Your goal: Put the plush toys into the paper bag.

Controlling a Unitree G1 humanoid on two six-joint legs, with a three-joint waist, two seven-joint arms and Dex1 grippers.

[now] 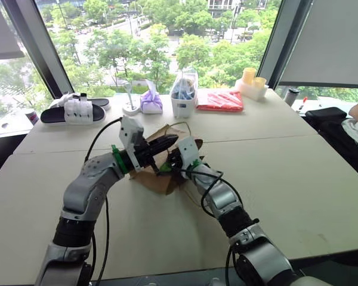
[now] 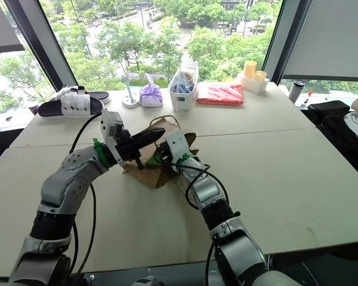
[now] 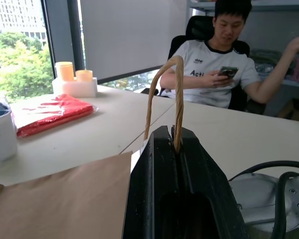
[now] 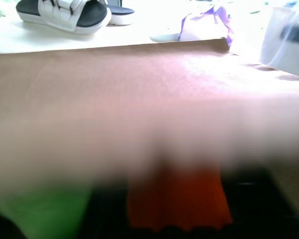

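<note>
Left fingers (image 3: 177, 149) clamp paper bag (image 1: 158, 179) handle (image 3: 164, 94); right fingers' (image 2: 157, 158) spread unclear at mouth; green toy (image 2: 157, 158) could snag on the rim.

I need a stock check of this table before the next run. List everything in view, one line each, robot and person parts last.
Paper bag: one, brown, table centre, its cord handle pinched by the left fingers.
Plush toys: two, green and orange, blurred, low at the bag wall in the right wrist view.
Sandals: a pair, white and black, far left.
Purple pouch: one, far edge.
Clear plastic bag: one, blue contents, right of the pouch.
Red packet: one, flat, far right.
Candles: two, yellow, on a white base.
Table: beige.
Person: one, white shirt, seated beyond the table, holding a phone.
Left gripper: shut.
Right gripper: at the bag.
</note>
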